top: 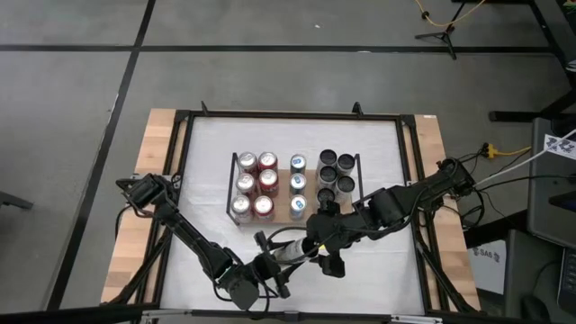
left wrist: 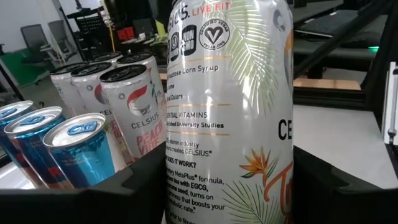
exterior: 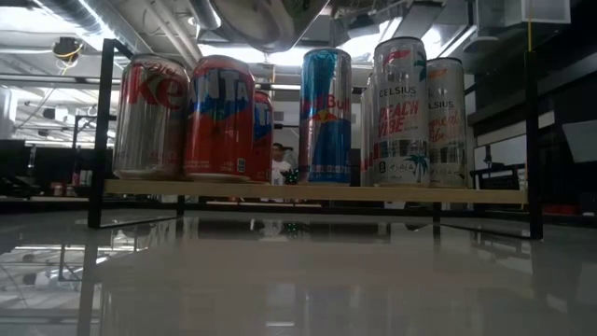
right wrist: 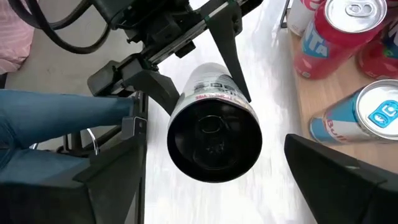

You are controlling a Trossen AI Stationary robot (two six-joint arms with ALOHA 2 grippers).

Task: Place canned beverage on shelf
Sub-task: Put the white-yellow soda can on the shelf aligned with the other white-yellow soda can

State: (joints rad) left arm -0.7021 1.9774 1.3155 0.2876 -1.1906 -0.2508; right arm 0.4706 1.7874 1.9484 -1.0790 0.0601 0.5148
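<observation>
white can (right wrist: 214,127): gripped by the left gripper (right wrist: 205,68), lying tilted well above the table (top: 378,270), near the shelf's front edge.
right gripper (top: 331,256): jaws wide, straddling the can's end, holding nothing.
shelf (top: 310,214): wooden; free spots look to be front, beside the blue cans (top: 298,186).
handover: judged best if the right jaws close squarely before the left lets go.
placing: stand it upright, clear of neighbours.
</observation>
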